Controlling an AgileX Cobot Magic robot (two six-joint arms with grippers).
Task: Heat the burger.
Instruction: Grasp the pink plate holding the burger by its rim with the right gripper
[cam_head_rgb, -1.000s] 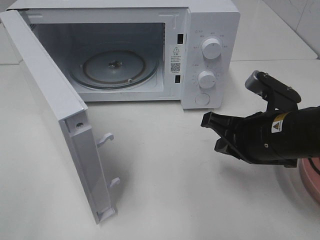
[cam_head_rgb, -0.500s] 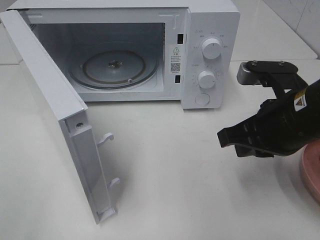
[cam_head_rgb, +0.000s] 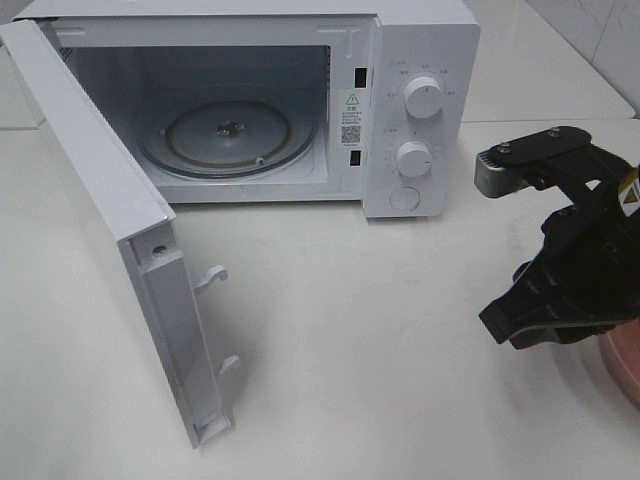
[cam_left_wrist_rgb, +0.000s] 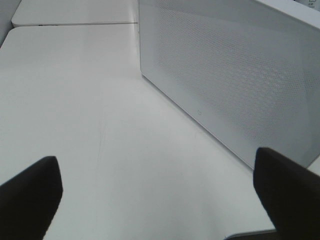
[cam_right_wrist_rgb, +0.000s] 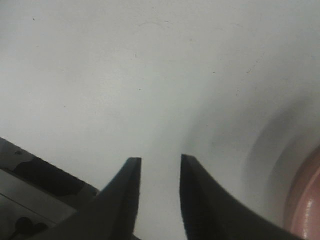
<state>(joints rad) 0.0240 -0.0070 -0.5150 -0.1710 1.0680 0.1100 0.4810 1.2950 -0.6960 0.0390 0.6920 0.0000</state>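
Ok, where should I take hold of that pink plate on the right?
Probably by the rim of the pink plate, on the curved edge nearest the right gripper, coming in low from the microwave side. Only that edge shows, and it seems to lie flat on the table, so the rim is all there is to pinch. The jaws stand slightly apart, likely enough to straddle it.

I'm looking over a white table (cam_head_rgb: 330, 390) stretching in front of the microwave (cam_head_rgb: 425, 50), soft light falling evenly; pale tiled wall (cam_head_rgb: 610, 40) rising behind it, rt side.
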